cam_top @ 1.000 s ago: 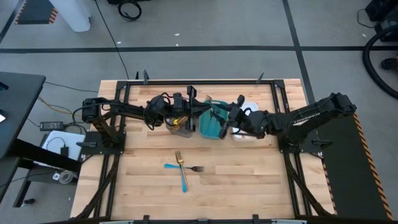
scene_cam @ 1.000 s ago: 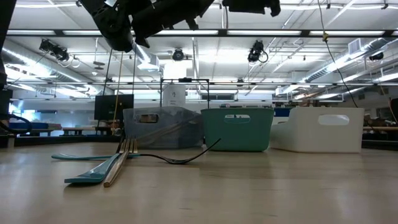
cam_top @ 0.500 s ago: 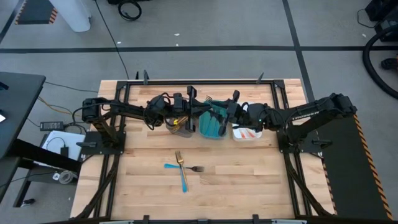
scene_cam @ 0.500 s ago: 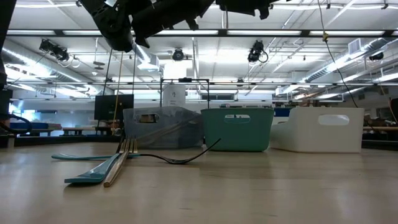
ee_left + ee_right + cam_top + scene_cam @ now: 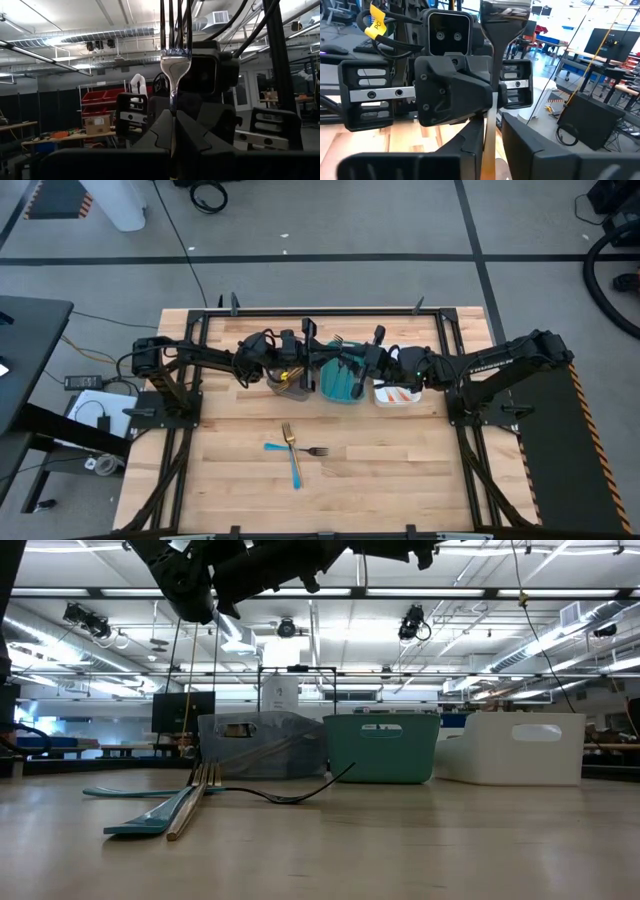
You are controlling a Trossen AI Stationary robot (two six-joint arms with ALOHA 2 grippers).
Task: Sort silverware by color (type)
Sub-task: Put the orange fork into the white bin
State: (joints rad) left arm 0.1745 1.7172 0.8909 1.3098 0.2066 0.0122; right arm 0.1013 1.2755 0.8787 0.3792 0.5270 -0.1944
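Closing since a second ago, right claw [image 5: 489, 137] pinches the fork [image 5: 174, 60] that left claw [image 5: 173, 131] grips.

Glossy metal fork [image 5: 175, 55], matt wooden table [image 5: 400, 470], smooth plastic trays [image 5: 380, 747]

No brand or number is showing legibly anywhere; the yellow tag [image 5: 377, 22] hanging by the left arm's cables is carrying black letters starting with P.
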